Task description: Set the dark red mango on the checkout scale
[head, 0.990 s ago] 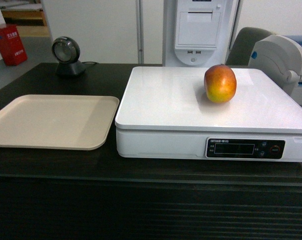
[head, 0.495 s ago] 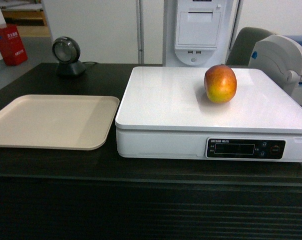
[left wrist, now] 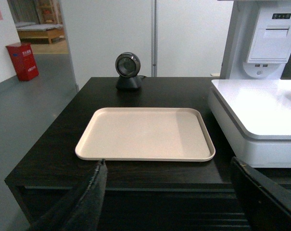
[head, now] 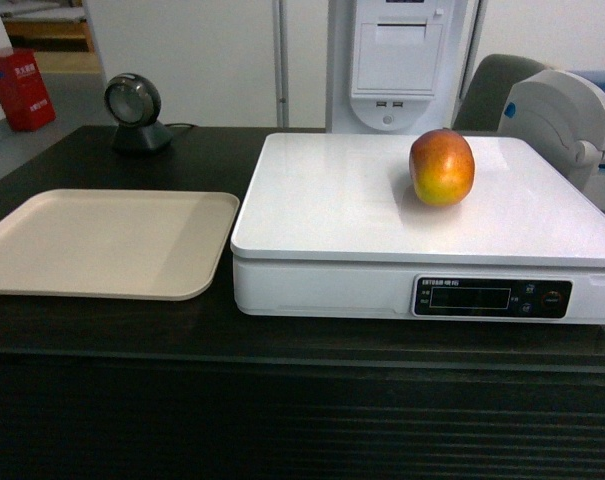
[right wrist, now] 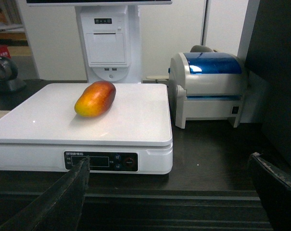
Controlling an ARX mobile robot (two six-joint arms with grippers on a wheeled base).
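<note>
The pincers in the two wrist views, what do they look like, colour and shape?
Only the fingers show. The left pincer has two dark, nearly black fingers with a matte, slightly rough surface, tapering upward to narrow tips. The right pincer looks the same: dark, wedge-shaped fingers. No cables or markings are visible.

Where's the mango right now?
The dark red mango lies on the scale platter, right of centre toward the back in the head view, with the beige tray off to the left.

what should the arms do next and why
Probably nothing more than hold back clear. The dark red mango already lies on the scale platter on the checkout, untouched, and both grippers, left and right, have open, empty jaws short of the counter.
</note>
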